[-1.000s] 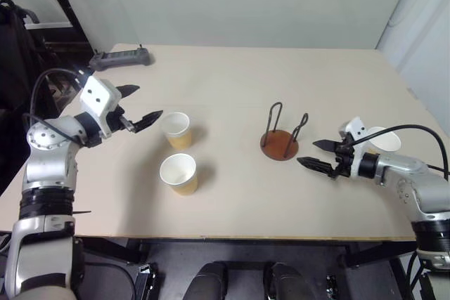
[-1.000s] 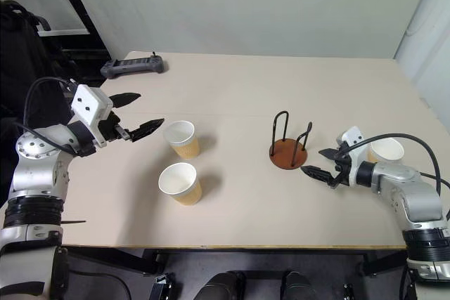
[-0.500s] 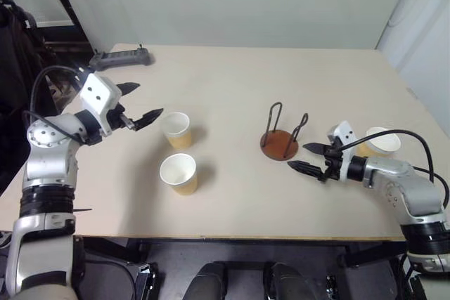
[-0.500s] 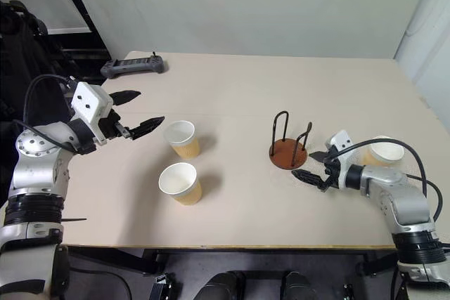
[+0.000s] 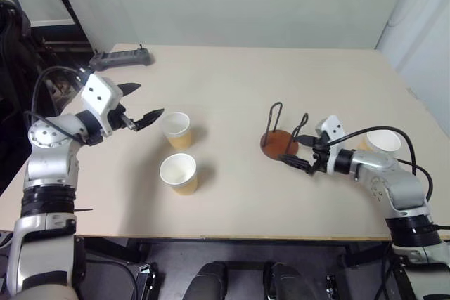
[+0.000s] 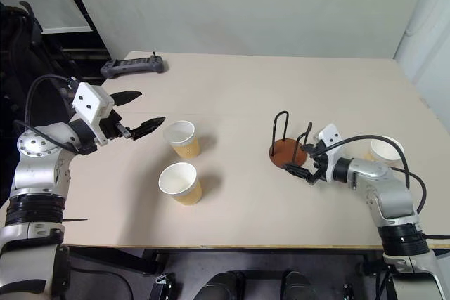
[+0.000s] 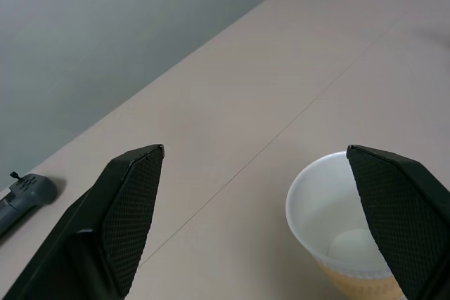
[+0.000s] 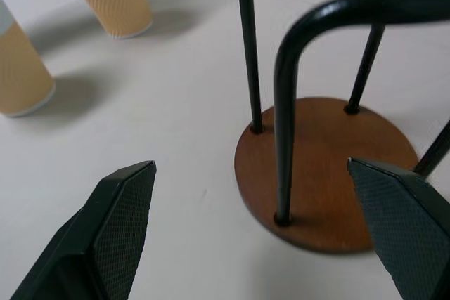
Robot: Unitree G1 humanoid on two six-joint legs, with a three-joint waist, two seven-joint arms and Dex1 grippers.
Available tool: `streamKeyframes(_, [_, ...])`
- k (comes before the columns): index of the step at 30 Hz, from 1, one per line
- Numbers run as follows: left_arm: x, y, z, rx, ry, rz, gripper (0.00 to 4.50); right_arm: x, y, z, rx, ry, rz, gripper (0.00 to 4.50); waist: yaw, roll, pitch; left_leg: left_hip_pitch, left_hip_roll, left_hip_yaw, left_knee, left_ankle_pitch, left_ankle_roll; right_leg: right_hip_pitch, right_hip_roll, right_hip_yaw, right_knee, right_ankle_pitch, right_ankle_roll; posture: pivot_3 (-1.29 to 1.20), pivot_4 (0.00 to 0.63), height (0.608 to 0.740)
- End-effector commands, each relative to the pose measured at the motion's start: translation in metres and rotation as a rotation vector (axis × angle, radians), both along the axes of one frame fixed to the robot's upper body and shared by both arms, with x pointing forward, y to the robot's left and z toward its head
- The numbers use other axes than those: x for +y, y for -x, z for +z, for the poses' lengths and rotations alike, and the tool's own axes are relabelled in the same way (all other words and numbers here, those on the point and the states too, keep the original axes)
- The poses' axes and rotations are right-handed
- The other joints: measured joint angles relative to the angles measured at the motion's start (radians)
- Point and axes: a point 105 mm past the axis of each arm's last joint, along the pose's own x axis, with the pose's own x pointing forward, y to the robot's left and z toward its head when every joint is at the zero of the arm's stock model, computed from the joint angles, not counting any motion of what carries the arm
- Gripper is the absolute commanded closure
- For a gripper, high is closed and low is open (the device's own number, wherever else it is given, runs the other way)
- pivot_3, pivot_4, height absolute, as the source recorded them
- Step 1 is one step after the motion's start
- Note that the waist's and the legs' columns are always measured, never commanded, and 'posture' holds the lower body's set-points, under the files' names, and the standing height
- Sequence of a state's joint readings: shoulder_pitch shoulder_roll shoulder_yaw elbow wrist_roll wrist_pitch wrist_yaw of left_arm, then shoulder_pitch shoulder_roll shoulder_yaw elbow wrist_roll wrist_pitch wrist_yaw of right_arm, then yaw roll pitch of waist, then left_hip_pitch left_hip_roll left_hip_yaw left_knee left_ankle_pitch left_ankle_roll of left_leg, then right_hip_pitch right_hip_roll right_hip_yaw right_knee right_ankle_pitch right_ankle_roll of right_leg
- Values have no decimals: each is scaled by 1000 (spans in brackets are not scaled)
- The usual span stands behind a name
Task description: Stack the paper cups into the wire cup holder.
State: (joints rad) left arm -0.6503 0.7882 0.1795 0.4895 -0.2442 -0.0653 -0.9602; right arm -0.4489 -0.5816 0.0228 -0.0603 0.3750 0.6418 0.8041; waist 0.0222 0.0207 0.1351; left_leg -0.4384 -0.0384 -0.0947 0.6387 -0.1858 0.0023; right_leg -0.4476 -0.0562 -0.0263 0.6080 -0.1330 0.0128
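Observation:
Two paper cups stand upright left of centre, one farther [image 5: 176, 129] and one nearer [image 5: 178, 173]. A third paper cup [image 5: 383, 141] stands at the right, behind my right forearm. The wire cup holder [image 5: 280, 144], a brown disc with two dark wire loops, stands empty at mid-table. My right gripper [image 5: 292, 152] is open, low at the holder's near right edge. In the right wrist view the holder [image 8: 330, 166] stands just ahead of the spread fingers [image 8: 119, 223]. My left gripper [image 5: 146, 101] hovers open just left of the farther cup [image 7: 344, 244], holding nothing.
A grey handheld device [image 5: 119, 57] lies at the table's back left corner. The table's front edge [image 5: 225, 237] runs close below the nearer cup. Dark equipment stands off the table's left side.
My right gripper has slid left along the table, from just right of the holder up to its wire loops, staying open. The left arm and the cups have not moved.

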Motion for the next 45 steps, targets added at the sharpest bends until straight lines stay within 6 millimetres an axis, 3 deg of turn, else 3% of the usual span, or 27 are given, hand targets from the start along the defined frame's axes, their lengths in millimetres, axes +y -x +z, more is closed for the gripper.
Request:
streamKeyframes(1, [-1,2,12,-46,-9,-8,53,6,-6,14,-64,-1,5,0,0,0,0,0,0,0,0,0,0,0,0,0,0,0,0,0,150,740])
streamKeyframes(22, [0,3,12,-42,-10,-10,53,47,-13,14,-74,-94,26,0,0,0,0,0,0,0,0,0,-1,-1,0,0,1,1,-2,0,150,740])
streamKeyframes(25, [-5,2,21,-62,48,-23,0,51,-13,13,-63,-105,25,522,1,0,0,0,0,0,0,0,-1,-1,0,0,1,1,-2,0,150,740])
streamKeyframes(36, [-6,0,19,-54,20,-22,0,52,-10,11,-45,-104,36,4484,1,0,0,0,0,0,0,0,-1,-1,0,0,1,1,-2,0,150,740])
streamKeyframes(45, [-5,-1,19,-54,15,-22,0,51,-11,11,-40,-105,42,4484,1,0,0,0,0,0,0,0,-1,-1,0,0,1,1,-3,0,150,740])
